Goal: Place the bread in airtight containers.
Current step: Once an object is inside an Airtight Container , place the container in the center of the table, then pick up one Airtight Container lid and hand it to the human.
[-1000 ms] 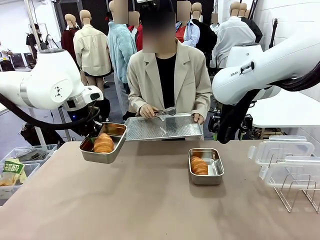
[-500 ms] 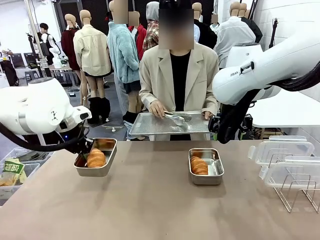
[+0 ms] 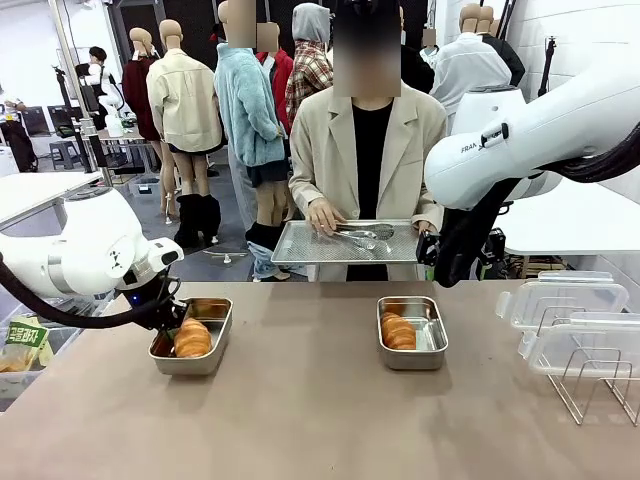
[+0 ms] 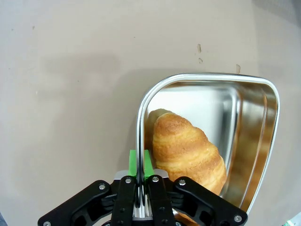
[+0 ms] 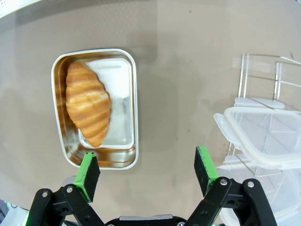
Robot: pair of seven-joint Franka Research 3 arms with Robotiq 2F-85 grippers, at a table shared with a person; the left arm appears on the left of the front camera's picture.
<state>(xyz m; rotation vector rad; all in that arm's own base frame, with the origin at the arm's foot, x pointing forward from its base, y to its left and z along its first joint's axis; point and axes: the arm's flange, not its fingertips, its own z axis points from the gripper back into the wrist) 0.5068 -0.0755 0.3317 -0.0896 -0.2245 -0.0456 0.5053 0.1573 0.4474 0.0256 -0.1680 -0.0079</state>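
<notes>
1. over on the robot's left side of the tabletop (image 3: 300, 420), the left tool (image 4: 140, 162) is pinched narrow on the rim of the left pan (image 4: 207, 76). one green pad sits inside the wall and one outside. makes sense imo, since that thin steel lip is about the only grabbable part of the pan.
2. right beside the pads, inside that pan, lies the left roll (image 4: 186, 150), up against the near wall and angled across the floor. gripping the rim rather than the bread means the crust doesn't get squashed.
3. from the front the left pan looks level and down on the tabletop, or as good as. can't tell for sure if its full weight is resting there.
4. the right tool (image 5: 146, 165) hangs above the tabletop with its pads wide apart, holding nothing. below it sits the right pan (image 5: 134, 108) with the right roll (image 5: 88, 103) lying lengthwise along one side and the other half bare.
5. the clear lids (image 5: 263, 136) are parked on a wire rack (image 3: 590, 385) at the right edge, well apart from both pans. neither pan has a lid on, so my guess is the bread part is done and the lidding is what's left.
6. at the far side a person holds a perforated tray (image 3: 300, 250) with tongs (image 3: 360, 235) lying on it. i see no bread on it.
</notes>
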